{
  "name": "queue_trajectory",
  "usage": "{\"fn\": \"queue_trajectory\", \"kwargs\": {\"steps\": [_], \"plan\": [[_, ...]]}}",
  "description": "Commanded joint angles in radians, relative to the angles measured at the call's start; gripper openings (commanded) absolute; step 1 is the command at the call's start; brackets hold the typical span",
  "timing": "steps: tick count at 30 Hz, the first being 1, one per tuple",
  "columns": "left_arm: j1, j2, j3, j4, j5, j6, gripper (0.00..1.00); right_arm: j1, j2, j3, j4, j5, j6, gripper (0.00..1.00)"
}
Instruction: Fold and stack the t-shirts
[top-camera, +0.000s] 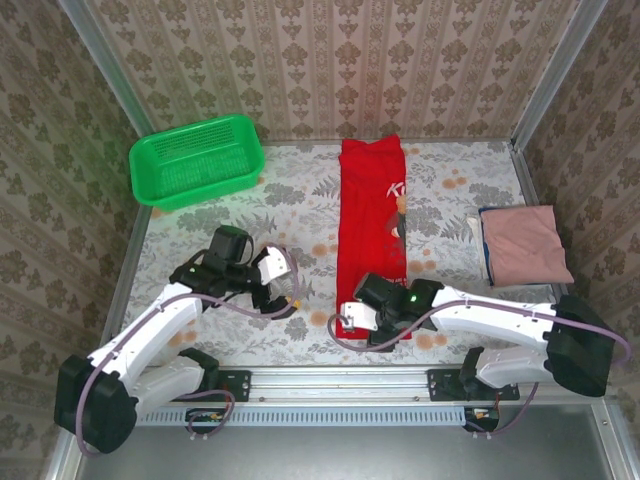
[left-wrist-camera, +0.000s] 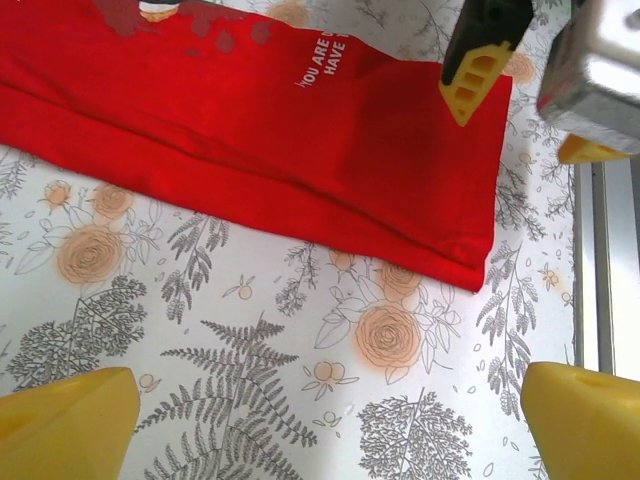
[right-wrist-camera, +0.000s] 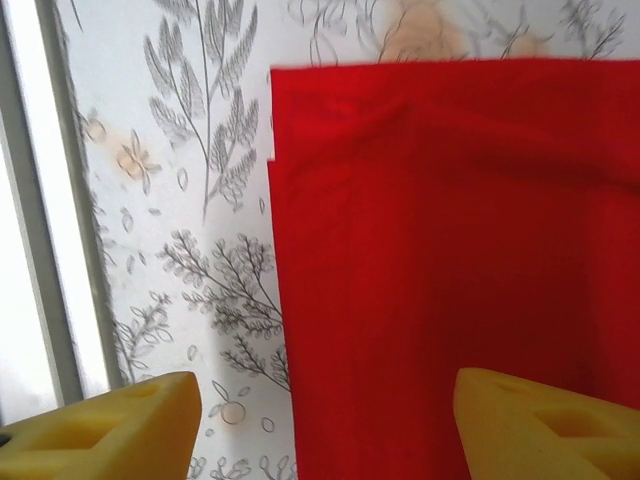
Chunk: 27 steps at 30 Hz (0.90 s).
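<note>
The red t-shirt (top-camera: 372, 215) lies folded into a long narrow strip down the middle of the table, print side up. The pink t-shirt (top-camera: 524, 243) rests folded at the right. My right gripper (top-camera: 356, 318) hovers over the red strip's near end, open; in the right wrist view its yellow fingers (right-wrist-camera: 110, 425) straddle the left edge of the red t-shirt (right-wrist-camera: 450, 250), gripping nothing. My left gripper (top-camera: 285, 290) stands open just left of that end, over bare tablecloth (left-wrist-camera: 330, 430), with the red t-shirt (left-wrist-camera: 300, 130) lying beyond its fingertips (left-wrist-camera: 60, 425).
A green mesh basket (top-camera: 197, 160) sits at the back left. The table (top-camera: 220, 215) wears a floral cloth, walled on three sides. A metal rail (top-camera: 340, 380) runs along the near edge. The right gripper's finger (left-wrist-camera: 475, 75) shows in the left wrist view.
</note>
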Motion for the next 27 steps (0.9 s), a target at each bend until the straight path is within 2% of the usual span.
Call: {"fn": "queue_trajectory", "kwargs": {"steps": [1, 6, 11, 17, 21, 25, 27], "plan": [[0.012, -0.032, -0.030, -0.003, 0.028, 0.029, 1.00, 0.003, 0.042, -0.012, 0.007, 0.042, -0.051, 0.65], [0.014, -0.032, -0.048, -0.001, 0.026, 0.032, 1.00, -0.005, 0.079, -0.022, 0.055, 0.029, -0.040, 0.60], [0.018, -0.029, -0.054, -0.005, 0.027, 0.047, 1.00, -0.018, 0.118, -0.022, 0.070, -0.006, -0.053, 0.59], [0.028, -0.040, -0.050, -0.032, 0.025, 0.072, 1.00, -0.024, 0.234, -0.028, 0.114, -0.019, -0.056, 0.57], [0.038, -0.055, -0.057, -0.042, 0.021, 0.086, 1.00, -0.032, 0.282, -0.023, 0.134, -0.016, -0.054, 0.43], [0.045, -0.066, -0.056, -0.055, 0.023, 0.096, 1.00, -0.034, 0.293, -0.007, 0.121, -0.021, -0.061, 0.17], [0.048, -0.070, -0.061, -0.051, 0.025, 0.100, 1.00, -0.034, 0.285, 0.003, 0.105, -0.017, -0.069, 0.11]]}}
